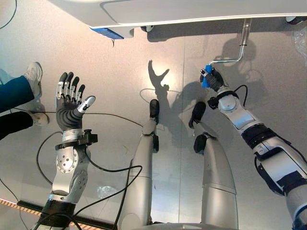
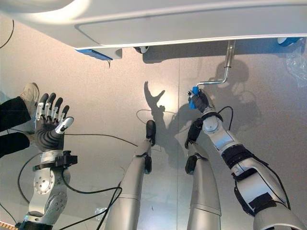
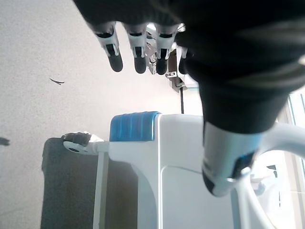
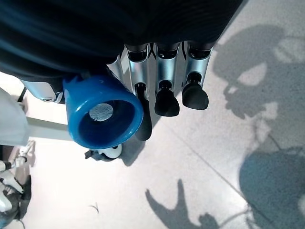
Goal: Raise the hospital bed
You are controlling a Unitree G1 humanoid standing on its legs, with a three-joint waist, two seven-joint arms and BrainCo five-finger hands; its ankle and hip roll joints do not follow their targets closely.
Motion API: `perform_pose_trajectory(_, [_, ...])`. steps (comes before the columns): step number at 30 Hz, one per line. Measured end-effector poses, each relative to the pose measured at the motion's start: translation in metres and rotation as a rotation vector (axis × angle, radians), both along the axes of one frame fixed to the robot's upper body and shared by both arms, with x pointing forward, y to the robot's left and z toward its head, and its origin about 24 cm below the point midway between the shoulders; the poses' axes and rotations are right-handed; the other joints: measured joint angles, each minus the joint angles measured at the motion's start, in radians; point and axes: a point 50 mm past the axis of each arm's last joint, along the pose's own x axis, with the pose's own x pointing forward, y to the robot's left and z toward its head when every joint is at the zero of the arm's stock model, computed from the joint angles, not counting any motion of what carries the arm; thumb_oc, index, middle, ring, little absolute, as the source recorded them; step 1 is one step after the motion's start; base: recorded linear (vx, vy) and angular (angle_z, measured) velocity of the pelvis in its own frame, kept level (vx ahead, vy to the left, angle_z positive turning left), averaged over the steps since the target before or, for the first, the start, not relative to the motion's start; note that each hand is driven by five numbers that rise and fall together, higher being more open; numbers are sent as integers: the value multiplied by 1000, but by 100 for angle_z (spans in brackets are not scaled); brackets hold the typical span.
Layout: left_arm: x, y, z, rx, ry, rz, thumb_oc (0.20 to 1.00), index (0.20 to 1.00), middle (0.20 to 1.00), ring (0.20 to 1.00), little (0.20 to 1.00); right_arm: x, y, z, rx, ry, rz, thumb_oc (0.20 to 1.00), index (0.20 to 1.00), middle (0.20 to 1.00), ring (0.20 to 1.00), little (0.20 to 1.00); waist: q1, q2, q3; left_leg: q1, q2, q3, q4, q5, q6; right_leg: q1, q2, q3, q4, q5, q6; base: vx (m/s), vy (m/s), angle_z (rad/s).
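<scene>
The white hospital bed [image 1: 182,12] runs along the far edge, with a blue corner bumper [image 1: 106,32]. A silver crank [image 1: 240,48] hangs from under it on the right and bends sideways to a blue handle [image 1: 206,76]. My right hand [image 1: 215,80] has its fingers curled round that blue handle [image 4: 102,112], as the right wrist view shows from close. My left hand [image 1: 69,105] is raised on the left with straight fingers, holding nothing. The left wrist view looks past that hand's fingertips [image 3: 139,59] at the bed's end and blue bumper [image 3: 133,126].
A person's leg in dark trousers [image 1: 14,93] and white shoes [image 1: 33,76] stands at the far left, close to my left hand. A bed caster [image 1: 146,28] sits under the frame. The grey floor [image 1: 124,72] stretches between the arms.
</scene>
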Motion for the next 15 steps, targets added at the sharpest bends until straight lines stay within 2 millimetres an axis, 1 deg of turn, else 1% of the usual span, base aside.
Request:
perform_pose_trajectory(1, [-4, 5, -5, -8, 18, 30, 1000, 1000, 1000, 1000, 1000, -6, 1, 0, 40, -24, 32, 200, 200, 200, 200, 200, -10, -1, 1, -4, -1, -2, 0, 2, -1, -1, 0, -3, -2, 4, -3, 2, 2, 4])
perform_pose_trajectory(2, [-4, 9, -14, -11, 67, 55, 1000, 1000, 1000, 1000, 1000, -6, 3, -5, 91, -21, 46, 200, 200, 200, 200, 200, -29, -1, 1, -4, 0, 0, 3, -2, -1, 0, 0, -3, -1, 6, -7, 2, 1, -7])
perform_pose_trajectory(3, [-6, 7, -13, -10, 61, 52, 1000, 1000, 1000, 1000, 1000, -13, 5, -4, 166, -42, 79, 200, 200, 200, 200, 200, -29, -1, 2, -4, 1, 3, 0, -5, 0, -2, 2, 0, -4, 6, -6, -2, 1, -5])
perform_pose_trajectory(5, [-7, 7, -11, -10, 52, 49, 1000, 1000, 1000, 1000, 1000, -15, 7, -7, 223, -45, 88, 200, 200, 200, 200, 200, -33, -2, 2, -5, 1, 2, -1, -7, -1, -2, 3, 0, -6, 4, -4, 0, 0, 0])
perform_pose_trajectory(6, [-7, 6, -11, -6, 51, 43, 1000, 1000, 1000, 1000, 1000, -19, 9, -6, 289, -65, 99, 200, 200, 200, 200, 200, -28, -3, 6, -6, 1, 3, -3, -9, 0, -3, 3, 1, -9, 4, -4, 0, 0, 0])
perform_pose_trajectory(7, [-7, 5, -12, -4, 56, 39, 1000, 1000, 1000, 1000, 1000, -22, 5, -10, 313, -72, 87, 200, 200, 200, 200, 200, -39, -5, 7, -7, 0, 3, -3, -10, 1, -3, 4, 1, -12, 4, -4, 0, 0, 0])
perform_pose_trajectory(8, [-7, 5, -13, -1, 60, 38, 1000, 1000, 1000, 1000, 1000, -28, 4, -9, 349, -101, 87, 200, 200, 200, 200, 200, -30, -9, 11, -9, -3, 2, -3, -12, 5, -3, 1, 1, -15, 3, -1, 0, 0, 0])
perform_pose_trajectory(9, [-8, 6, -13, 1, 63, 42, 1000, 1000, 1000, 1000, 1000, -29, 5, -7, 356, -112, 90, 200, 200, 200, 200, 200, -32, -13, 14, -9, -4, 3, -3, -14, 7, -3, -1, 1, -15, 2, 0, -4, 5, 3])
perform_pose_trajectory(10, [-8, 6, -13, 10, 67, 42, 1000, 1000, 1000, 1000, 1000, -30, 2, -8, 360, -117, 78, 200, 200, 200, 200, 200, -52, -24, 21, -9, -6, 2, -1, -16, 8, -3, -3, 1, -15, 1, 3, 0, 0, 0])
perform_pose_trajectory(11, [-9, 6, -12, 23, 66, 35, 1000, 1000, 1000, 1000, 1000, -34, 1, -9, 378, -132, 73, 200, 200, 200, 200, 200, -40, -32, 27, -10, -9, 4, 0, -19, 12, -3, -6, 3, -15, 0, 5, 0, 0, 0])
perform_pose_trajectory(12, [-9, 7, -12, 25, 66, 36, 1000, 1000, 1000, 1000, 1000, -36, -4, -9, 380, -143, 55, 200, 200, 200, 200, 200, -50, -36, 29, -11, -9, 3, 2, -19, 13, -3, -7, 2, -15, -1, 6, 4, -4, 3])
perform_pose_trajectory(14, [-12, 8, -11, 34, 59, 34, 1000, 1000, 1000, 1000, 1000, -48, -17, -11, 401, -208, -7, 200, 200, 200, 200, 200, -49, -48, 36, -11, -18, 3, 6, -24, 19, 0, -11, 14, -16, -2, 17, 0, 2, 5])
perform_pose_trajectory(15, [-14, 8, -10, 38, 58, 36, 1000, 1000, 1000, 1000, 1000, -48, -19, -11, 400, -212, -17, 200, 200, 200, 200, 200, -51, -51, 37, -11, -19, 3, 9, -26, 22, 2, -12, 17, -17, -1, 21, 0, 0, 0])
